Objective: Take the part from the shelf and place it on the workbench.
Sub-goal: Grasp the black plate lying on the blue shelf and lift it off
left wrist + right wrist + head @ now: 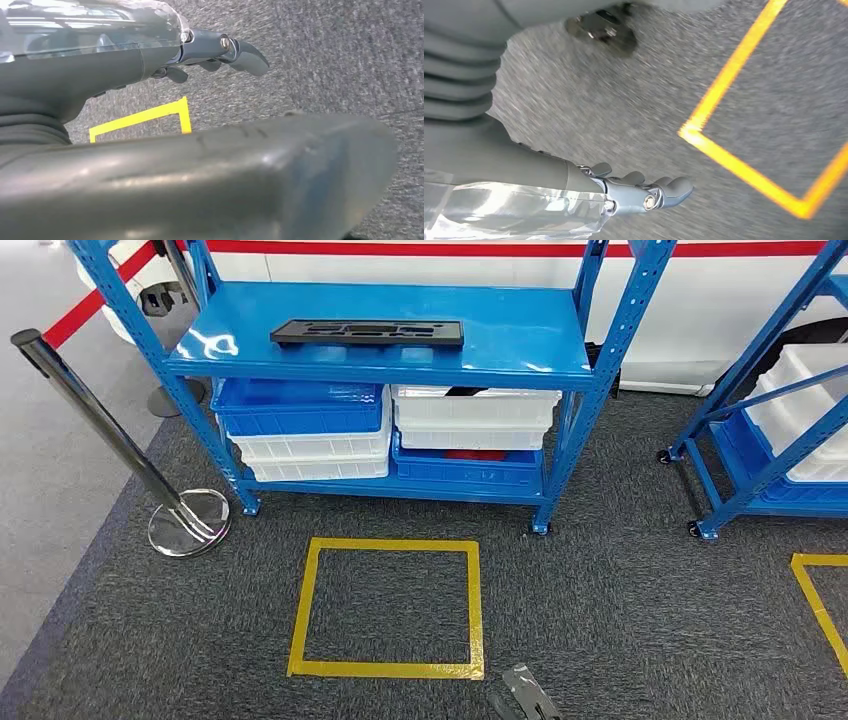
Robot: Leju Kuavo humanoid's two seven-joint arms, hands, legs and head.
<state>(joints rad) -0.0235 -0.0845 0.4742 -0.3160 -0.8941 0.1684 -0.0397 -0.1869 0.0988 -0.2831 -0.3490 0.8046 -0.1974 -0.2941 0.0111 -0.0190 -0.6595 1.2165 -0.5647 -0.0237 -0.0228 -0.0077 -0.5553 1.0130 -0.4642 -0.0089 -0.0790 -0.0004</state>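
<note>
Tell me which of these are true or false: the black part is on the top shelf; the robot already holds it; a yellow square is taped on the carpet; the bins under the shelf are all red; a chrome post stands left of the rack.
1. The black part lies on the top shelf. True.
2. The robot already holds it. False: the left hand and right hand hang over the carpet, holding nothing.
3. A yellow square is taped on the carpet. True.
4. The bins are all red. False: the bins are blue and white.
5. A chrome post stands left of the rack. True.
</note>
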